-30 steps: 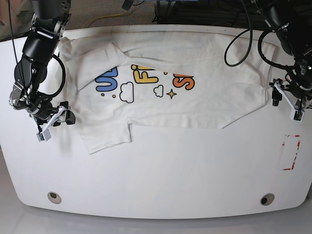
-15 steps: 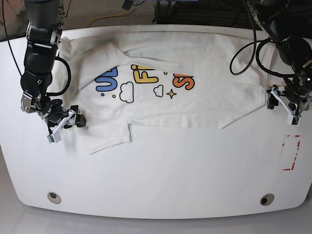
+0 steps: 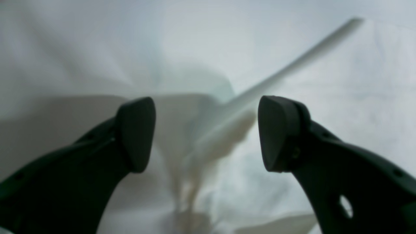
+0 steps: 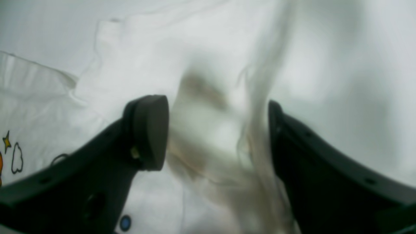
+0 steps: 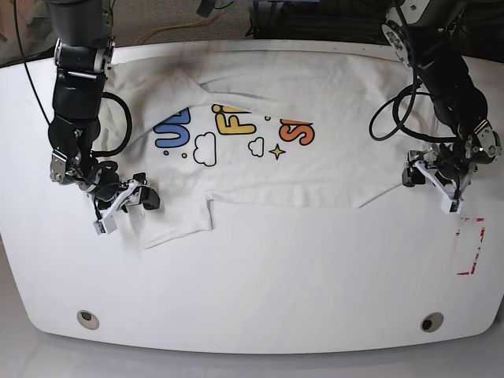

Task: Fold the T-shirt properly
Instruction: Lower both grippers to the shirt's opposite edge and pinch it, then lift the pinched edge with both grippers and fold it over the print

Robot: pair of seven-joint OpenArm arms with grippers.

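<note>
Currently the T-shirt (image 5: 268, 142) lies flat, print up, on the far half of the white table (image 5: 260, 291), its long axis running side to side, collar end toward the right gripper (image 5: 126, 205) and hem toward the left gripper (image 5: 429, 183). Both grippers stand with jaws spread at opposite cloth edges; wrist views show raised fabric between each pair of fingers, unpinched. Near table half stays bare, apart from a red-marked rectangle (image 5: 471, 246).

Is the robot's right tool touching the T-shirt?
Touching. The right wrist view shows the right tool open, with bunched T-shirt cloth draped against one finger.
</note>
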